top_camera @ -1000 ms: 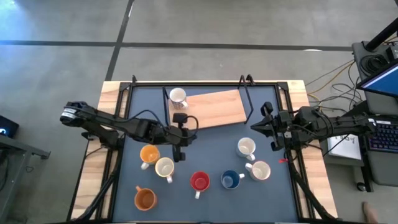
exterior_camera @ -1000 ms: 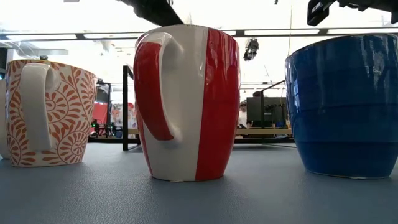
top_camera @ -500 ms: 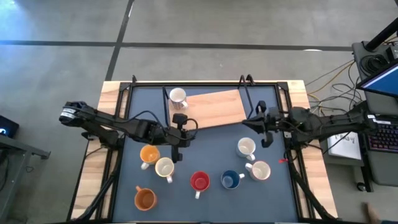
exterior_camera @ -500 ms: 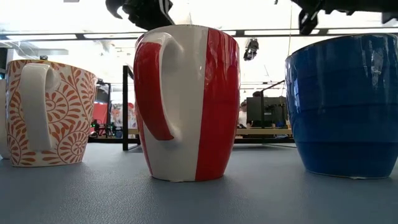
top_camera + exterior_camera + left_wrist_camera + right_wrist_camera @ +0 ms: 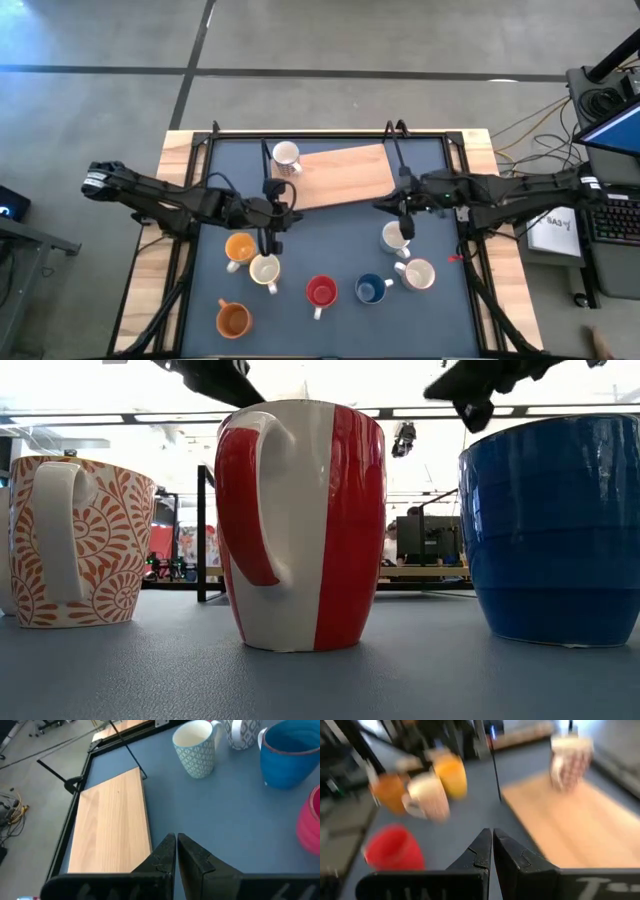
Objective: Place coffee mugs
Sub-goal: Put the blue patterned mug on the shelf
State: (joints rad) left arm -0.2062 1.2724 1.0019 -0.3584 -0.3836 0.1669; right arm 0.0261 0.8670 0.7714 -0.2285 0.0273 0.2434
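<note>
**A:** What am I handling here?

**B:** Mugs (image 5: pixel 322 292), glazed ceramic by the look of them. I'm judging them stiff, fairly heavy for their size, slick on the outside and likely to chip if knocked. I'm planning to pinch a rim wall, one finger inside and one outside, or else clamp the handle.

**A:** Where are they sitting?

**B:** One patterned mug (image 5: pixel 286 156) is standing on the board (image 5: pixel 340 175) at its corner. The other seven are spread over the blue tabletop (image 5: pixel 340 235): orange ones (image 5: pixel 239 248) on the left, red in the middle, blue (image 5: pixel 371 289) beside it, pale ones (image 5: pixel 396 237) to the right.

**A:** And the claws?

**B:** Both are clenched and carrying nothing. The left claw (image 5: pixel 264 240) is hovering just by the orange and cream mugs; the right claw (image 5: pixel 405 226) is hanging over the pale mug nearest the board.

**A:** What are the views giving me separately?

**B:** The high view is giving the whole layout. The low view is showing the red mug's handle (image 5: pixel 252 500) and a leaf-patterned mug (image 5: pixel 80 540) side-on, which the overhead view is flattening. The left wrist view is showing its fingers (image 5: pixel 162 855) pressed together, with a diamond-patterned mug (image 5: pixel 196 747) ahead. The right wrist view is blurred, so I'm only trusting its shut fingers (image 5: pixel 481 851).
</note>
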